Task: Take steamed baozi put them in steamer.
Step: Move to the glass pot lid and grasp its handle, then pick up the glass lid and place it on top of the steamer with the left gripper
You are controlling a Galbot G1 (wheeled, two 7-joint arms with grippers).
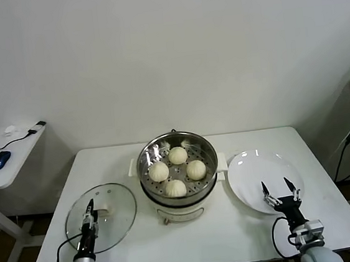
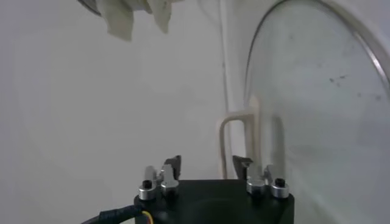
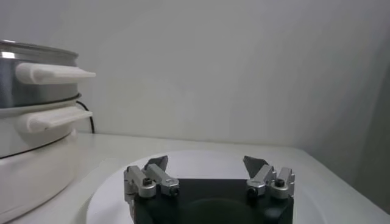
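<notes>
While four steamed baozi sit in the steamer, the right hand hangs open; the left hand's state is unclear.

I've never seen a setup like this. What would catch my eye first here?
Probably the shiny steamer in the middle of the white table, with four pale buns sitting on its holed tray. To its left lies a glass lid with the left gripper over it; to its right is a bare white plate, with the right gripper open above its near edge.

Overhead head view; two low wrist views
</notes>
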